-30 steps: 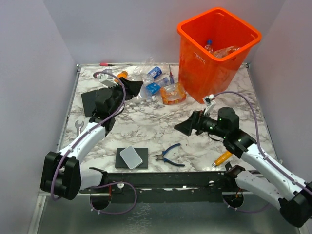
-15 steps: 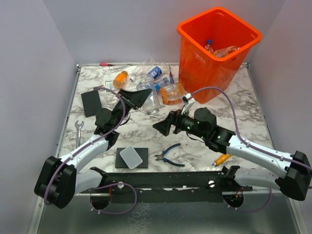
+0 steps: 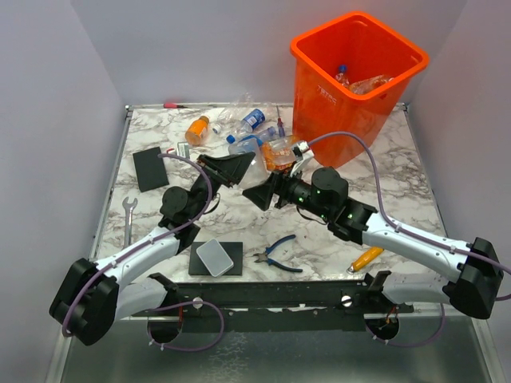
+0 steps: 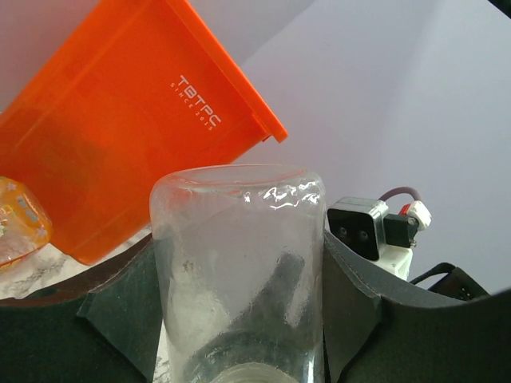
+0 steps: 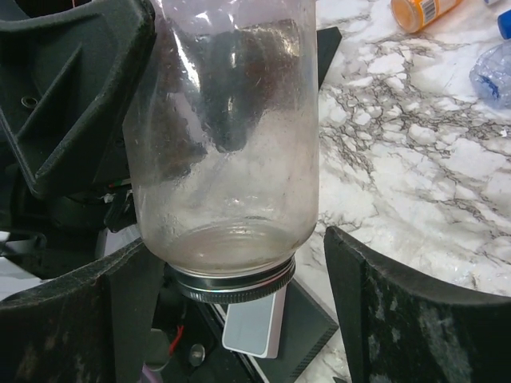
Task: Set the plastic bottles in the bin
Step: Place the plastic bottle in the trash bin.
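L tool [image 4: 239, 275] pinches a clear jar [image 4: 238, 231] by its sides, mid-frame in top view, over the tabletop [image 3: 239, 219]. R tool [image 5: 231, 255] is spread, one finger each side of the jar's metal lid [image 5: 227, 281] end; can't tell if it touches. Bin [image 3: 335, 120] stands upper right w/ a few plastic bottles [image 3: 369, 83] inside. More lie loose at upper centre, just left of the bin.
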Available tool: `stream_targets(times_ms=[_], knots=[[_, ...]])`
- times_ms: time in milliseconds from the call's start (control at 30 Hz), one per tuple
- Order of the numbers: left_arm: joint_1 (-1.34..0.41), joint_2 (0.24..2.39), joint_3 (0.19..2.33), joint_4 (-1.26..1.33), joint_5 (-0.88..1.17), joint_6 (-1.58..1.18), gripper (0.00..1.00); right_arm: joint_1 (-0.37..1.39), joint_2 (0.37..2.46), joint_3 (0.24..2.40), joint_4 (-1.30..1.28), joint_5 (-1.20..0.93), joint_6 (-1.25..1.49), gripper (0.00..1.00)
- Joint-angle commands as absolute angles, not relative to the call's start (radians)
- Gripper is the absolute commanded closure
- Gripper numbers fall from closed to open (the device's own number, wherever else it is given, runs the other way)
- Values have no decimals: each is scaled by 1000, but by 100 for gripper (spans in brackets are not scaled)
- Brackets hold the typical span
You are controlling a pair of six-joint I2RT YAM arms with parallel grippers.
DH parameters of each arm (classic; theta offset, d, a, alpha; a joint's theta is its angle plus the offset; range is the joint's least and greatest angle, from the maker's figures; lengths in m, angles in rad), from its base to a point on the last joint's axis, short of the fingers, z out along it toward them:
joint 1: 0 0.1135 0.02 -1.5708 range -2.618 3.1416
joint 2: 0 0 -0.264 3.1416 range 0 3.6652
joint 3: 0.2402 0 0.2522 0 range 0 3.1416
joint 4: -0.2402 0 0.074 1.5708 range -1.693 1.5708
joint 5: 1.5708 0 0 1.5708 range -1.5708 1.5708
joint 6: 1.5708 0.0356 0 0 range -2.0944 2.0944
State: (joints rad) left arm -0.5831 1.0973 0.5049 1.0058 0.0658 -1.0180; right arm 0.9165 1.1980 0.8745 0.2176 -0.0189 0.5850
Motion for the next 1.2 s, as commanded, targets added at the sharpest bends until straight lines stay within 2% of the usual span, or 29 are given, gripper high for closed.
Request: stream_targets(times_ms=[0, 100, 233, 300, 367, 433, 533, 700, 767, 800, 833, 933, 967, 1000, 1167], knots=[[-604, 1057, 480, 1045, 8, -986, 76, 920, 1208, 888, 260, 6, 583, 24], [-606, 1056, 480, 1045, 8, -996, 76, 919, 1200, 873, 267, 6, 579, 38], [-611, 1070, 495, 1043, 26, -1010, 76, 919, 1192, 862, 266, 6, 570, 44], [-616, 1075, 498, 1043, 29, -1018, 76, 920, 1194, 867, 260, -32, 564, 41], [-622, 1079, 500, 1043, 34, -1020, 76, 920, 1203, 883, 236, -45, 552, 29], [-626, 1079, 502, 1042, 40, -1022, 76, 919, 1202, 890, 219, -40, 548, 28], [-634, 1078, 503, 1039, 49, -1023, 76, 919, 1194, 886, 217, -25, 545, 41], [-643, 1072, 500, 1032, 52, -1017, 76, 920, 1184, 885, 217, -20, 542, 71], [-645, 1070, 500, 1023, 55, -1018, 68, 920, 1180, 883, 216, -20, 540, 86], [-646, 1069, 500, 1017, 60, -1020, 59, 920, 1179, 882, 214, -17, 539, 96], [-646, 1068, 501, 1011, 65, -1021, 46, 919, 1176, 882, 209, -13, 538, 99], [-646, 1056, 495, 996, 68, -1015, 17, 919, 1164, 883, 196, -5, 533, 100], [-646, 1048, 492, 992, 65, -1008, 4, 920, 1158, 886, 189, -5, 530, 100], [-646, 1036, 487, 988, 58, -997, 1, 920, 1150, 888, 179, 8, 526, 100], [-646, 931, 487, 912, 8, -887, 1, 920, 1090, 925, 72, 79, 485, 100]])
